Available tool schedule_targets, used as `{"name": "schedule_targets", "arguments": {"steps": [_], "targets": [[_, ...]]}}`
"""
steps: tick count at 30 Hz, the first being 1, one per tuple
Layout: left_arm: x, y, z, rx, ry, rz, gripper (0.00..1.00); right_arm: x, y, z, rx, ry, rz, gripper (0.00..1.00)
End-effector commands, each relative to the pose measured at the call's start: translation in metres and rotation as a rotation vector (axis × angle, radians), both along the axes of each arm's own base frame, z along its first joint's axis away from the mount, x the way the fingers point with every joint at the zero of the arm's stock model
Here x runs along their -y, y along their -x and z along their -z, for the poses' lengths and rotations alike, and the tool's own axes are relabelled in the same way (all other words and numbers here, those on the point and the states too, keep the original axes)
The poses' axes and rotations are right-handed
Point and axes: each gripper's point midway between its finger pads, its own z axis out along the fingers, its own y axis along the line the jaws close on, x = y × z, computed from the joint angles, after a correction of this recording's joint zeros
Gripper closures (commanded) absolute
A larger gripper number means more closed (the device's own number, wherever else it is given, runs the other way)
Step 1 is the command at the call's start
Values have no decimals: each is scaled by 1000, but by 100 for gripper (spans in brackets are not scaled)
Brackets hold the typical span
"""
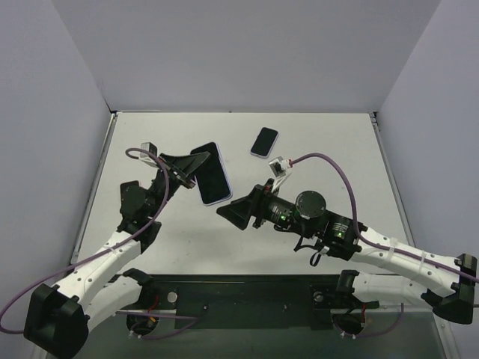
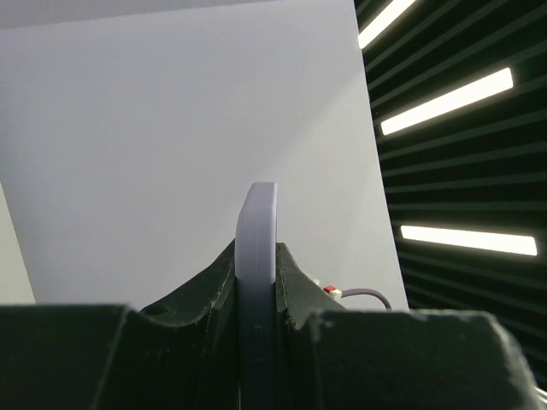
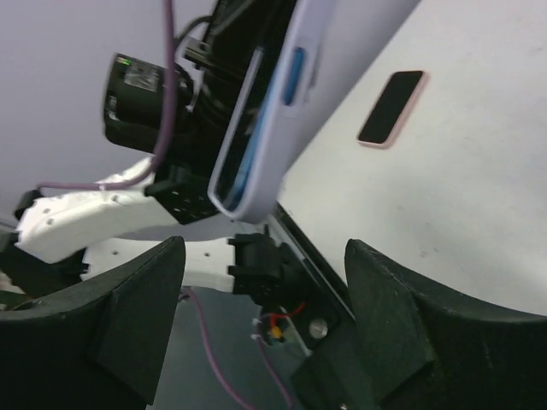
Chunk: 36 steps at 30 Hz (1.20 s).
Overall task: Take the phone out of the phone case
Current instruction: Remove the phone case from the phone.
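Observation:
A phone in a lavender case is held off the table, tilted, by my left gripper, which is shut on its left side. In the left wrist view the case stands edge-on, clamped between the two fingers of the left gripper. My right gripper is open and empty just below and right of the phone's near end, apart from it. In the right wrist view the cased phone hangs above the wide-open right gripper, its dark screen and a blue side button showing.
A second phone with a dark screen and pinkish rim lies flat on the white table at the left, also in the right wrist view. The left arm and the black front rail lie nearer the table's front than the held phone.

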Motion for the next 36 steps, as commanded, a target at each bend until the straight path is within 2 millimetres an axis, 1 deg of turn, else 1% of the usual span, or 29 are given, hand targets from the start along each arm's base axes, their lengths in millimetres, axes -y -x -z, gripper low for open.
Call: {"name": "schedule_targets", "arguments": {"steps": [1, 2, 4, 5, 6, 9, 13, 14, 18, 20, 26, 32, 34, 36], "targets": [[-10, -1, -32, 102, 124, -71, 100, -23, 9, -59, -65, -297, -86, 30], [-10, 0, -35, 109, 140, -67, 100, -25, 5, -55, -69, -284, -69, 30], [-7, 0, -34, 96, 160, -54, 100, -24, -3, -49, -64, -262, -30, 31], [-5, -1, -32, 80, 174, -46, 100, -23, -4, -48, -43, -253, -18, 31], [-5, -1, -31, 76, 181, -46, 100, -21, -9, -42, -42, -237, 7, 33], [-1, 2, -28, 57, 190, -28, 100, -22, -14, -35, -5, -170, 26, 37], [0, 4, -26, 47, 201, -23, 100, -26, -13, -34, 13, -155, 10, 46], [0, 4, -25, 45, 201, -24, 100, -27, -14, -35, 22, -160, 8, 50], [-2, 5, -25, 40, 209, -26, 100, -26, -16, -33, 30, -147, 16, 57], [-1, 6, -26, 41, 209, -24, 100, -26, -18, -34, 31, -146, 22, 60], [1, 9, -28, 48, 212, -13, 100, -28, -20, -40, 43, -152, 27, 63], [1, 10, -29, 50, 214, -10, 100, -30, -23, -37, 44, -139, 27, 67], [1, 11, -30, 47, 218, -8, 100, -31, -25, -35, 49, -128, 30, 72], [2, 11, -32, 34, 226, 5, 100, -32, -25, -27, 52, -102, 29, 78]]}}
